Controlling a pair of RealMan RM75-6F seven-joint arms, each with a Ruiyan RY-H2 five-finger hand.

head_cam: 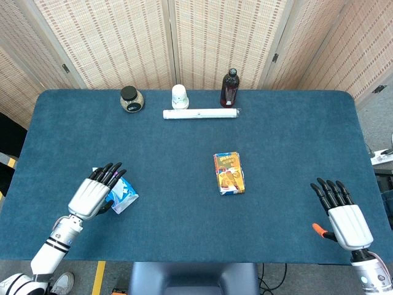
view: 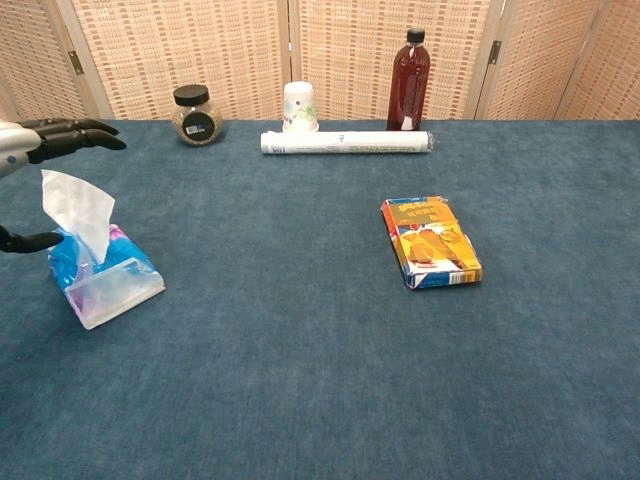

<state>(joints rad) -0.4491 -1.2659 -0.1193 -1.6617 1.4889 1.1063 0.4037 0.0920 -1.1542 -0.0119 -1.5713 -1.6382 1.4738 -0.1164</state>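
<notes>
The left hand (head_cam: 93, 195) hovers, fingers spread and holding nothing, over the blue plastic tissue pack (view: 98, 275) at the table's near-left; no grasp is made yet. The right hand (head_cam: 344, 215) rests spread, empty, near-right.

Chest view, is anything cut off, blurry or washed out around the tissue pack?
Chest view: sharp and evenly lit; the tissue pack is whole, its white sheet bright but not blown out, while the left robot hand is cropped at the frame edge. Head view: the same robot hand shows whole over the pack, covering part of it, with soft shadows only.
</notes>
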